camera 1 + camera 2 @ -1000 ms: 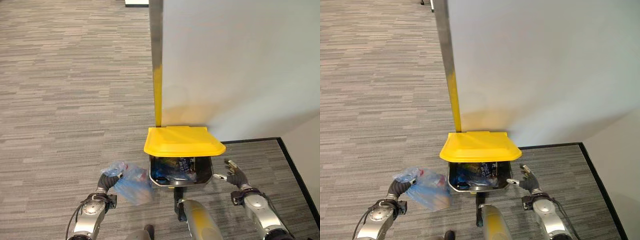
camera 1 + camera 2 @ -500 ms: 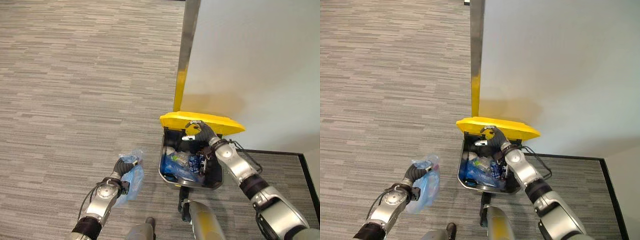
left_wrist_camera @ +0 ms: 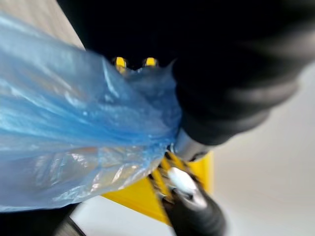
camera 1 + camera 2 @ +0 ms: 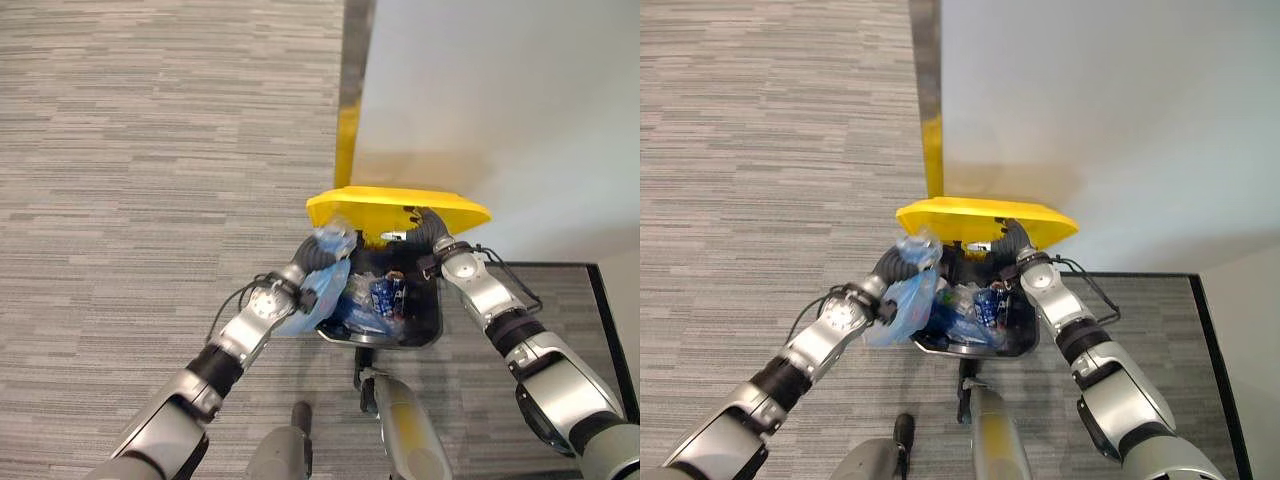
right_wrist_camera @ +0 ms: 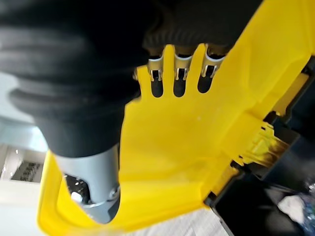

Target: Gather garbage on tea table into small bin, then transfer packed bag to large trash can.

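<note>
Right hand [image 4: 425, 232] partly under yellow lid [image 4: 400, 205]

Head views: even, bright indoor light, sharp overall. Soft shadow on wall [image 4: 520, 120] behind yellow lid [image 4: 395, 205]; bin [image 4: 425, 325] interior dark. Left wrist view: heavy blur, blue bag [image 3: 74, 142] smeared, faint sheen. Right wrist view: lid underside bright, hand cover near-black, background out of focus.

- A plain pale grey wall panel [image 4: 500, 100] stands upright.
- A vertical metal post, silver above and yellow below [image 4: 349, 110], runs along the panel's left edge.
- Grey striped carpet [image 4: 150, 150] spreads left of the panel.
- A black floor strip [image 4: 1185, 278] lies at the panel's foot.
</note>
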Robot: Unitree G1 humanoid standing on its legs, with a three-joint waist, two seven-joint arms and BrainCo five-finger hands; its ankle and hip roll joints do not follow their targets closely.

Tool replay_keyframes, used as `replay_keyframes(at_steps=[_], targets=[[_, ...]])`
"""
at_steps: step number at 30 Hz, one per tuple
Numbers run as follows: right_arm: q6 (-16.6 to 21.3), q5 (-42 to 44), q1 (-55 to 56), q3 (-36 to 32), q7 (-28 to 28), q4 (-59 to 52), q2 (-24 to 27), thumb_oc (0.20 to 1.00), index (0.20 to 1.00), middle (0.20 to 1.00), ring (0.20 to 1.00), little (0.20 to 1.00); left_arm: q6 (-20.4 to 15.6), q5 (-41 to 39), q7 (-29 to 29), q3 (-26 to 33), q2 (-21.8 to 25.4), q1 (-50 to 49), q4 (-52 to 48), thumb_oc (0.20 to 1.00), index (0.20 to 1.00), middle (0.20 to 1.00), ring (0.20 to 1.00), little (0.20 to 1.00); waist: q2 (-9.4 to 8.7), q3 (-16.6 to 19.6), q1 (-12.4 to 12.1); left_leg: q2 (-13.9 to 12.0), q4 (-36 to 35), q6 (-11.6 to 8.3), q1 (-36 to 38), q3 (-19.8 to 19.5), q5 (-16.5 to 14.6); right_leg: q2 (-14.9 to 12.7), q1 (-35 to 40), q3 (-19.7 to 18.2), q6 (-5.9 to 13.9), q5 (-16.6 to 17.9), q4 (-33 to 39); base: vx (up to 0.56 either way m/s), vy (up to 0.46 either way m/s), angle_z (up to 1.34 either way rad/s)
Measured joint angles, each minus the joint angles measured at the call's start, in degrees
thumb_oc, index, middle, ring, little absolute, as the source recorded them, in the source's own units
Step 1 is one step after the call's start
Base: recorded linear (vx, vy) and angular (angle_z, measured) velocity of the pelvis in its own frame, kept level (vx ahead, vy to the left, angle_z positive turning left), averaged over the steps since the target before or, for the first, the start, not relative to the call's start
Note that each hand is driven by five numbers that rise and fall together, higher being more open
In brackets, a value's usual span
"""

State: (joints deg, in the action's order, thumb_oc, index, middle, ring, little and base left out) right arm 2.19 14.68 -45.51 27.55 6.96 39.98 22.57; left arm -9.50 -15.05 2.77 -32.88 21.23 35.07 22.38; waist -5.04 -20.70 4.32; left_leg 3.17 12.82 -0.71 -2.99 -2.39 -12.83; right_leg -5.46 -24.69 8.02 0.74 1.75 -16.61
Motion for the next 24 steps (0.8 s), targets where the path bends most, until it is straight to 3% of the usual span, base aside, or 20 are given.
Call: replay_keyframes(at_steps=[2, 10, 12, 14, 18, 19, 20, 21, 24], targets=[[0.0, -0.02, -0.28, 1.23, 0.07, 0.01, 0.31, 1.0, 1.0, 1.0, 1.0, 1.0, -0.02, 0.23, 0.16, -0.9, -0.42, 1.26, 0.02, 0.2, 0.2, 0.2, 0.2, 0.2, 0.05, -0.11, 1.1, 0.01, -0.03, 0.04, -0.05, 0.06, -0.02, 0.07, -0.15, -0.12, 0.0, 0.0, 0.03, 0.0, -0.002, -0.07], [-0.01, -0.02, -1.61, 1.28, 0.44, 0.18, 0.36, 1.0, 1.0, 1.0, 1.0, 1.0, -0.4, 0.68, 1.51, -0.96, -0.7, 1.52, 2.17, 0.2, 0.2, 0.2, 0.2, 0.2, 0.11, -1.65, 1.24, 0.11, -0.06, 0.04, -0.01, 1.27, -0.02, 0.33, -0.72, -0.81, -0.23, 0.36, 0.09, -0.02, -0.006, -0.05], [0.0, -0.02, -3.06, 2.27, 0.45, 0.51, 0.35, 1.0, 1.0, 1.0, 1.0, 1.0, -0.49, 2.79, 1.81, -0.98, -1.01, 2.15, 8.39, 0.2, 0.2, 0.2, 0.2, 0.2, 0.11, -1.67, 1.36, 0.34, 0.07, 0.05, -0.43, 1.72, -0.03, 0.43, -1.48, -1.65, 0.35, 0.77, 0.11, -0.03, 0.006, -0.17], [-0.01, -0.02, -6.61, 4.0, 0.54, 1.41, 0.31, 1.0, 1.0, 1.0, 1.0, 1.0, 0.49, 5.09, 2.38, -2.22, -1.99, 4.95, 20.79, 0.2, 0.2, 0.2, 0.2, 0.2, -0.01, -2.71, 2.14, 0.7, 1.43, 0.32, -2.39, 2.56, -0.23, 0.24, -2.89, -2.09, 0.76, 1.67, 0.47, -0.01, -0.003, -0.12], [-0.03, -0.04, -10.32, 6.64, 1.19, 1.01, 0.15, 1.0, 1.0, 1.0, 1.0, 1.0, 2.76, 10.18, 4.65, -3.34, -3.4, 10.03, 32.48, 0.2, 0.2, 0.2, 0.2, 0.2, -0.51, -6.03, 3.54, 0.85, 2.81, 0.28, -4.46, 2.88, -0.34, 0.21, -3.92, -2.34, 0.52, 2.64, 1.18, -0.01, -0.017, -0.01], [0.01, -0.04, -10.53, 6.65, 1.24, 0.92, 0.07, 1.0, 1.0, 1.0, 1.0, 1.0, 3.26, 10.51, 5.07, -2.95, -3.26, 10.4, 33.09, 0.363, 0.363, 0.363, 0.363, 0.363, -0.54, -6.63, 3.75, 0.82, 2.82, 0.27, -4.66, 2.86, -0.34, 0.24, -3.97, -2.26, 0.52, 2.84, 1.47, 0.0, 0.0, 0.0], [-0.05, -0.03, -10.31, 6.69, 1.31, 0.92, 0.11, 1.0, 1.0, 1.0, 1.0, 1.0, 3.27, 11.47, 5.57, -2.91, -3.15, 10.28, 33.13, 0.893, 0.893, 0.893, 0.893, 0.893, -0.53, -6.78, 3.96, 0.78, 2.74, 0.27, -4.93, 2.85, -0.33, 0.36, -4.24, -2.23, 0.45, 2.9, 1.61, 0.03, 0.001, -0.02], [-0.06, -0.01, -9.94, 6.66, 1.44, 0.63, 0.05, 1.0, 1.0, 1.0, 1.0, 1.0, 3.3, 11.75, 6.0, -2.87, -3.21, 10.09, 33.59, 1.0, 1.0, 1.0, 1.0, 1.0, -0.55, -6.87, 4.06, 0.66, 2.66, 0.27, -4.95, 2.94, -0.34, 0.54, -4.25, -2.26, 0.35, 2.98, 1.84, 0.03, -0.004, -0.06], [0.35, -0.08, -5.8, 5.45, 2.36, -4.72, 0.14, 1.0, 1.0, 1.0, 1.0, 1.0, 3.67, 13.99, 6.2, -2.11, -3.11, 7.02, 32.45, 1.0, 1.0, 1.0, 1.0, 1.0, -0.56, -6.87, 4.56, 0.21, 2.41, 0.19, -4.71, 3.28, -0.53, 1.16, -4.24, -2.62, 0.31, 3.0, 1.99, 0.03, -0.016, -0.12]])
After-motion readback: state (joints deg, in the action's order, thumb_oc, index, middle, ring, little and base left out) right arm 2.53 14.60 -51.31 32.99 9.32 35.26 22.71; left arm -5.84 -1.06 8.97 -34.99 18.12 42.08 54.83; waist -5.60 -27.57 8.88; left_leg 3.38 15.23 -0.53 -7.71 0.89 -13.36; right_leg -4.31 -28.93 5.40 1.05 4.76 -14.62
